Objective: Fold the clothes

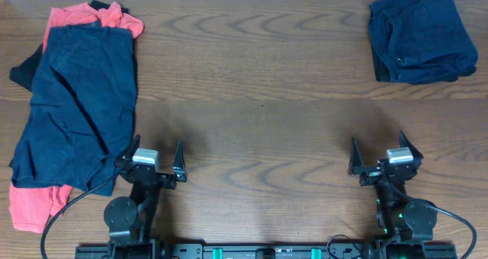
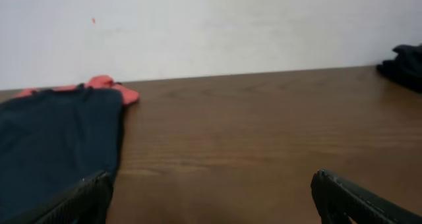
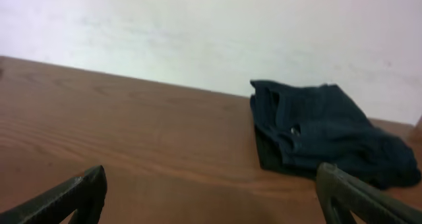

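We see a navy garment [image 1: 76, 107] lying loose and rumpled, its soft cloth spread in a rough rectangle over a red garment [image 1: 30, 206] on the wood-grain desk [image 1: 259, 99]. Our left gripper [image 1: 156, 158] is released, fingers wide and holding nothing, and the navy hem lies just beside its left finger. Well to its right, beyond the equally released right gripper [image 1: 381, 156], sits a compact folded dark pile [image 1: 419, 34].

Lab-like setup: bare wooden table [image 1: 259, 99], blank white wall [image 2: 211, 26]

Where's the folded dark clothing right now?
In the overhead view, the folded dark clothing sits at the far right corner of the table, beyond the right gripper.
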### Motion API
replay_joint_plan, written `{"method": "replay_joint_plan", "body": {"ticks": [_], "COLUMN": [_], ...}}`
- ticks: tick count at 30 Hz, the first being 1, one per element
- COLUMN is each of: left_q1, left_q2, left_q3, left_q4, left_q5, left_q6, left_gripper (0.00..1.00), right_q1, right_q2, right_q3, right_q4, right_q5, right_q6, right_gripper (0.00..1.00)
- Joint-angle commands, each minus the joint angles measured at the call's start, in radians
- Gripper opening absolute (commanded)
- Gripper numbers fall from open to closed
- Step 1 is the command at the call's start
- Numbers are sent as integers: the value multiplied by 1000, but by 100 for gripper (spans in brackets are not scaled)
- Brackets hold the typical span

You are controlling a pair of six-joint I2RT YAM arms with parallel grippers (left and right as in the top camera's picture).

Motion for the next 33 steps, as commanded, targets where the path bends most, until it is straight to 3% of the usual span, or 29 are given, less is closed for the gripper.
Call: {"method": "replay_joint_plan", "body": {"ticks": [1, 9, 17, 22, 28, 33], "left_q1": [2, 2, 1, 1, 2, 32], "left_q2": [61, 430, 868, 1069, 1202, 1270], "left_q3": [62, 364, 791, 978, 998, 1029], "left_q4": [-21, -113, -407, -571, -469, -337], "left_q5": [46, 46, 47, 63, 64, -59], "left_q6": [-23, -23, -23, -3, -1, -56], "left_gripper": [98, 98, 98, 97, 98, 98], "right_q1": [8, 8, 8, 8, 9, 9], "right_q2": [16, 241, 669, 980, 1335, 1458], "right_q3": [24, 225, 580, 852, 1185, 1247], "right_q4": [13, 13, -35, -204, -508, -495], "right_q5": [-20, -13, -169, -215, -274, -312], "right_q6": [19, 92, 168, 167, 167, 178], "right_gripper": [99, 99, 99, 99, 99, 99]}}
